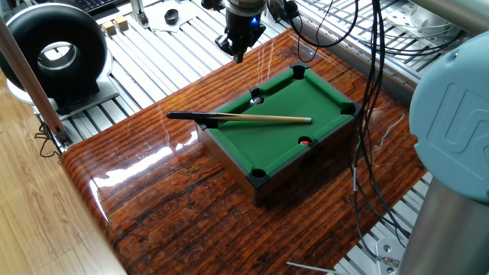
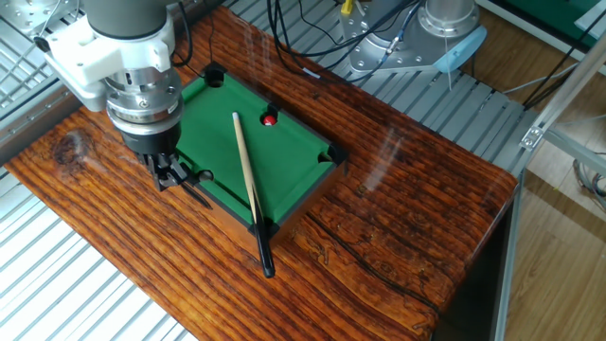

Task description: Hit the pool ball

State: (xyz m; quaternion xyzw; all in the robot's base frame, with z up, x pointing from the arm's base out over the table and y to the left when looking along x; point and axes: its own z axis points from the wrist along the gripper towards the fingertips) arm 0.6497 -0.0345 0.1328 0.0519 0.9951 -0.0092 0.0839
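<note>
The cue [image 2: 249,192] lies across the green felt of the miniature pool table [image 2: 294,185] with its pale tip on the cloth and its dark butt overhanging the rim toward 6 o'clock, presumably left reachable for a strike. The pool ball [image 2: 270,119] rests against the cushion at 3 o'clock from the cue tip. The gripper [image 2: 171,174] hangs vertically beside the table's 9 o'clock rim, holding nothing; its fingers are closed.

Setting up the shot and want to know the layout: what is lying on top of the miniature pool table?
A wooden cue lies across the felt, its dark butt overhanging one corner. The red pool ball sits by a long rail. The gripper covers part of one edge.
</note>
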